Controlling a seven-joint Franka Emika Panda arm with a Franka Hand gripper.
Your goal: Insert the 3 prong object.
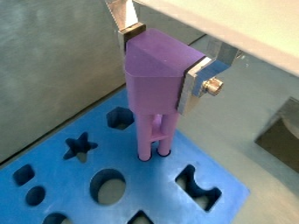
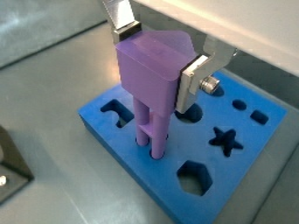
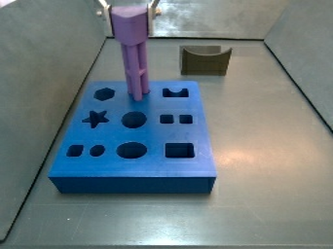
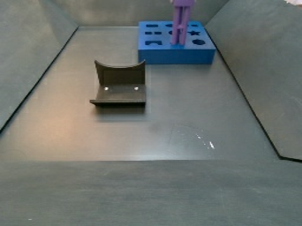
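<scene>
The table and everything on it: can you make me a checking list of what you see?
Surface: grey floor, bare apart from the items below.
Job's things: purple peg upright, its lower end at a hole in the blue block; how deep, cannot tell.
Clutter: dark curved block lying apart from the blue block.
Hand: hand above the blue block, shut on the peg's thick top.
Cables: nothing seen.
Surroundings: grey walls around the floor.

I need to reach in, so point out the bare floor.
Bare floor lies between the dark curved block and the near edge, also right of it. It is crowded at the blue block, where the gripper holds the 3 prong object.
</scene>
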